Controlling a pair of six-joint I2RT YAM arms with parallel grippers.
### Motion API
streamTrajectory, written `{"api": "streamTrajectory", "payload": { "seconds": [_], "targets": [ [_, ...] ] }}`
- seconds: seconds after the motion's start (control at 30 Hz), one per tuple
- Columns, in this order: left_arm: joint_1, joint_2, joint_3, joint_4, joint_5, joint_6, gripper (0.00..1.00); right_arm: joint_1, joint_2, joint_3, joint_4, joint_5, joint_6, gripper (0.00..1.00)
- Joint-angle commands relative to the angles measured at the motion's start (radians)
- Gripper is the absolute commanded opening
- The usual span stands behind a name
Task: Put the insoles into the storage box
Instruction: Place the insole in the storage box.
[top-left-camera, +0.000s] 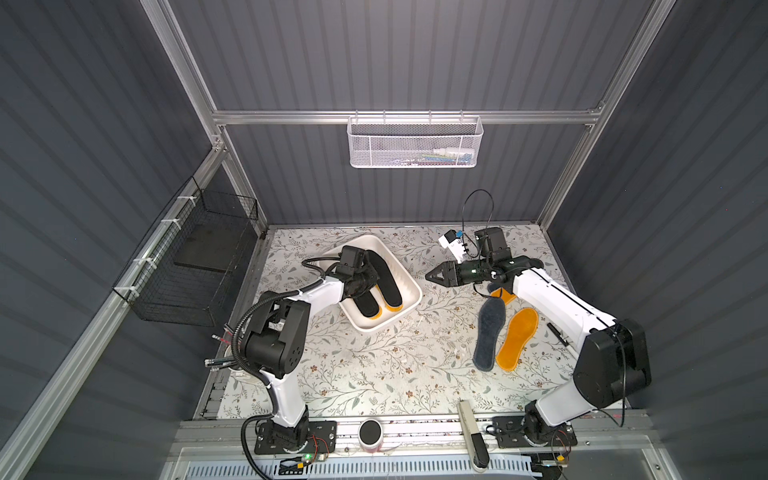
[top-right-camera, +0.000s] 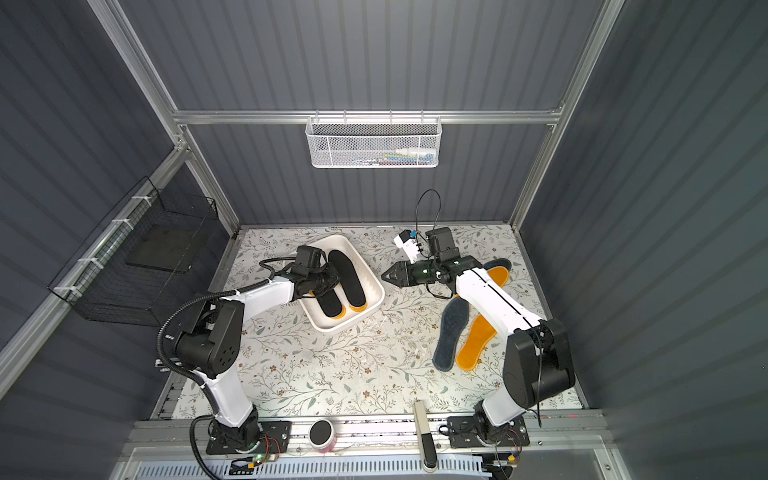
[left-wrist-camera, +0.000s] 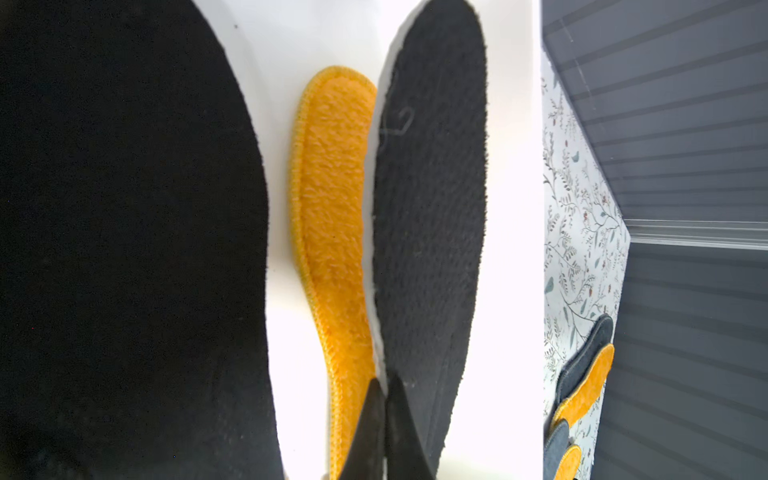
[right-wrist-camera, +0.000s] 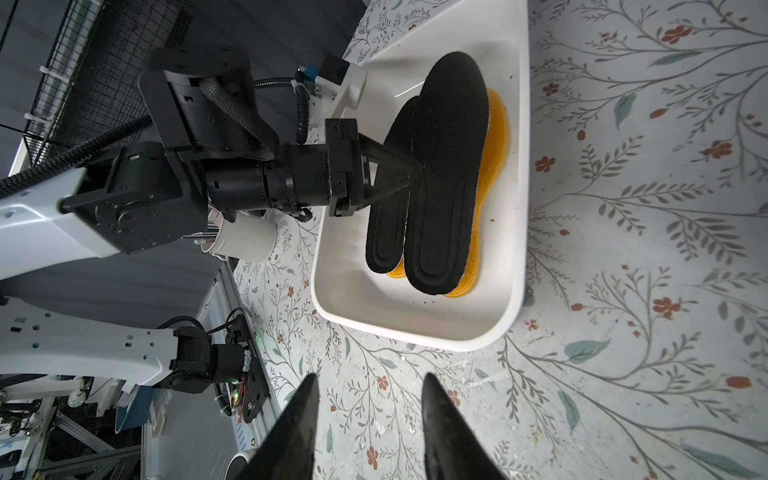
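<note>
My left pincer is closed on the edge of a black insole inside the box, toward the far left corner of the worktop. My right pincer is open and empty, just beside the box. A grey insole and an orange insole lie near the right edge.
</note>
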Motion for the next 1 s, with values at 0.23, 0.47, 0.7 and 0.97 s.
{"api": "streamTrajectory", "payload": {
  "seconds": [0.23,0.47,0.7,0.97],
  "targets": [
    [0.01,0.034,0.052,-0.042,-0.035,-0.024,0.0,-0.012,-0.019,-0.036,0.055,-0.04,0.02,0.41],
    [0.016,0.071,0.081,-0.038,-0.019,-0.044,0.0,-0.017,-0.019,-0.046,0.071,-0.05,0.029,0.42],
    [0.016,0.081,0.07,-0.024,-0.008,-0.054,0.12,-0.02,-0.024,-0.056,0.075,-0.051,0.032,0.42],
    [0.016,0.074,0.072,-0.034,-0.009,-0.05,0.35,-0.022,-0.026,-0.061,0.082,-0.057,0.037,0.43]
  ]
}}
